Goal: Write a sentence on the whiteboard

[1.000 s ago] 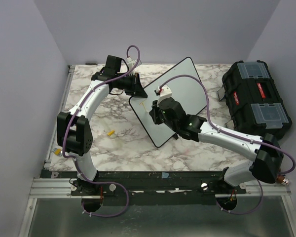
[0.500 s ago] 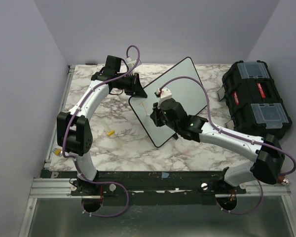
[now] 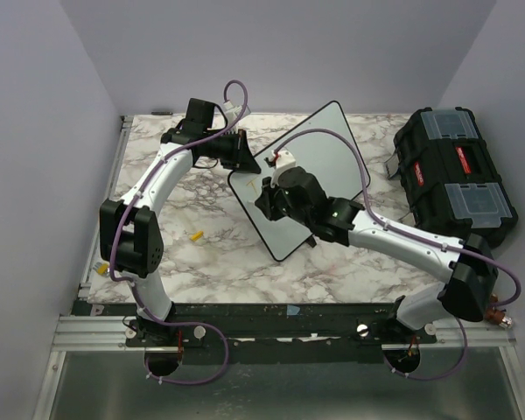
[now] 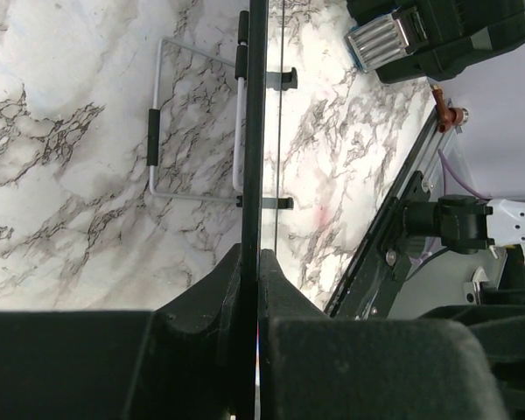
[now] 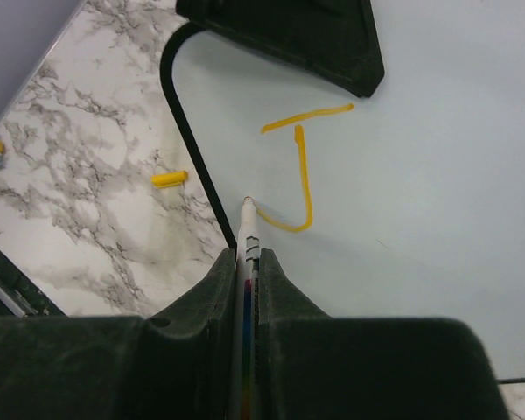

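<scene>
The whiteboard [image 3: 328, 144] lies slanted on the marble table, and it fills most of the right wrist view [image 5: 420, 219]. Of the sentence only a yellow-orange "J" [image 5: 303, 166] shows, near the board's left corner. My right gripper [image 5: 247, 258] is shut on a white marker [image 5: 248, 229], whose tip touches the board at the end of the J's hook. From above, the right gripper [image 3: 264, 206] sits over the board's left part. My left gripper [image 4: 252, 258] is shut on the whiteboard's thin black edge [image 4: 255, 131], at the board's upper left side as seen from above [image 3: 243, 156].
A black toolbox [image 3: 455, 175] with clear lids stands at the right. A yellow marker cap [image 3: 195, 234] lies on the marble left of the board, also in the right wrist view [image 5: 170, 178]. A wire stand [image 4: 153, 140] shows behind the board's edge.
My right gripper has moved left and slightly up over the board with the marker. The left arm and the board have not moved.
</scene>
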`<state>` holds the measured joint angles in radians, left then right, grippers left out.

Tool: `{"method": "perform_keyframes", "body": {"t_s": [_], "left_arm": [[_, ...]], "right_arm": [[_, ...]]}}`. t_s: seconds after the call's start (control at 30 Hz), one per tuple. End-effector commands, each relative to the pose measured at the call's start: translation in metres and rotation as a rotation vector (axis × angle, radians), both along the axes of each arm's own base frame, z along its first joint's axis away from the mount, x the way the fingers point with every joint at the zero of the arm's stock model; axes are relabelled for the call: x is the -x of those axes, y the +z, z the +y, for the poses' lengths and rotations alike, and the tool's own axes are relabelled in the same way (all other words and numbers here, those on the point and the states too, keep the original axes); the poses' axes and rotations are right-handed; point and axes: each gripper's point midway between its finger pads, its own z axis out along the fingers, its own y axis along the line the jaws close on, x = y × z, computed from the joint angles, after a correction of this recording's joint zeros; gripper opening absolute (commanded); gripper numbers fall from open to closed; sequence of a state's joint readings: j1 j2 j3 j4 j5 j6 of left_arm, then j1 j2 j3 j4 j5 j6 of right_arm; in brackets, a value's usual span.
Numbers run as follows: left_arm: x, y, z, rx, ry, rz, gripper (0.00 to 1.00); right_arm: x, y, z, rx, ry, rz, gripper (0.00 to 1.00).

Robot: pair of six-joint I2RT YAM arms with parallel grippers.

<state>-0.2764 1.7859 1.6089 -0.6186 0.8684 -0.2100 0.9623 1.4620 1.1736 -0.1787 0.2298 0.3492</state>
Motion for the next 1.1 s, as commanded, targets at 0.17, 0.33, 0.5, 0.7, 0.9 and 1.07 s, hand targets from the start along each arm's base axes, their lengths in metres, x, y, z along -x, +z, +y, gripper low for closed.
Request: {"method": "perform_keyframes", "body": {"t_s": [0.17, 0.33, 0.5, 0.7, 0.9, 1.07], "left_arm": [[0.004, 0.029, -0.002, 0.014, -0.017, -0.120, 0.00], [0.005, 0.030, -0.002, 0.014, -0.016, -0.123, 0.00], [0.005, 0.031, -0.001, 0.014, -0.013, -0.131, 0.00], [0.005, 0.032, -0.002, 0.020, -0.015, -0.132, 0.00], [0.007, 0.036, -0.002, 0.026, -0.016, -0.139, 0.00], [0.007, 0.036, -0.002, 0.026, -0.015, -0.141, 0.00]], "right_arm": [[-0.010, 0.052, 0.008, -0.074, -0.008, -0.078, 0.01], [-0.012, 0.076, -0.011, -0.158, -0.096, -0.130, 0.01], [-0.022, 0.066, -0.039, -0.147, -0.194, -0.138, 0.01], [-0.034, 0.048, -0.069, -0.112, -0.249, -0.122, 0.01], [-0.040, 0.045, -0.064, -0.105, -0.201, -0.114, 0.01], [-0.041, 0.051, -0.046, -0.128, -0.131, -0.115, 0.01]]}}
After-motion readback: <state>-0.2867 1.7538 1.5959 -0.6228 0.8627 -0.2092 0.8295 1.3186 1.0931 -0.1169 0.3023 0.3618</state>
